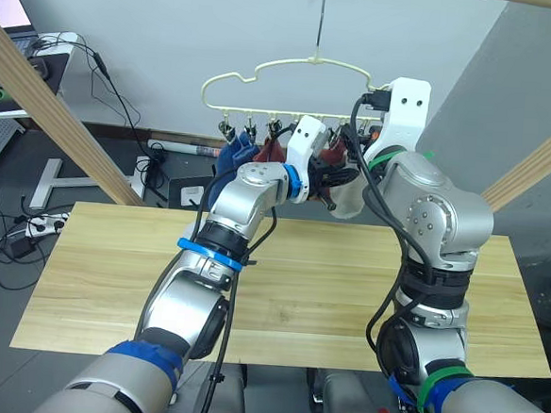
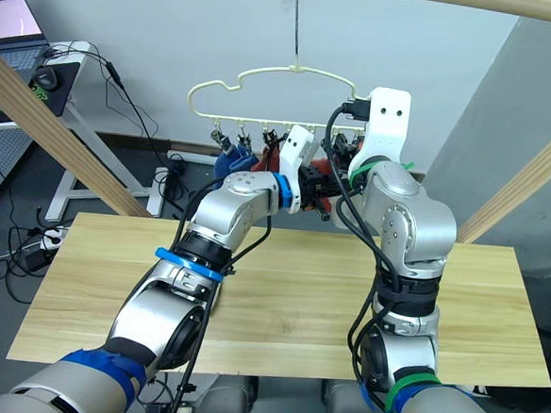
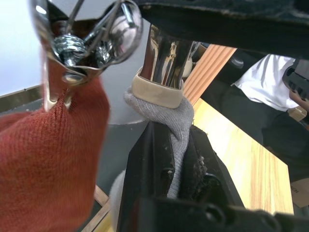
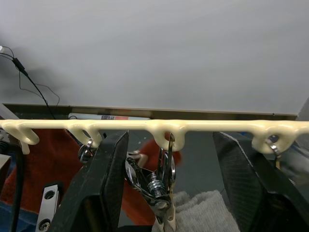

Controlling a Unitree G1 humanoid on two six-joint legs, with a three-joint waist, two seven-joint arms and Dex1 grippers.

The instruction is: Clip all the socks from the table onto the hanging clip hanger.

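Grey sock (image 3: 179,126) upright, clamped in left gripper (image 3: 176,159) under clip hanger (image 4: 159,126); right gripper (image 4: 169,188) spread apart astride clip.

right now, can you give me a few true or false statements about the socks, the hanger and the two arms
1. The left gripper has a grey sock between its fingers. True.
2. The clip hanger lies flat on the table. False: it hangs by its hook above the far edge of the table.
3. A rust red sock hangs from a metal clip. True.
4. The right gripper is shut on a blue sock. False: its fingers stand apart, either side of a clip under the hanger's bar.
5. A blue sock hangs toward the hanger's left end. True.
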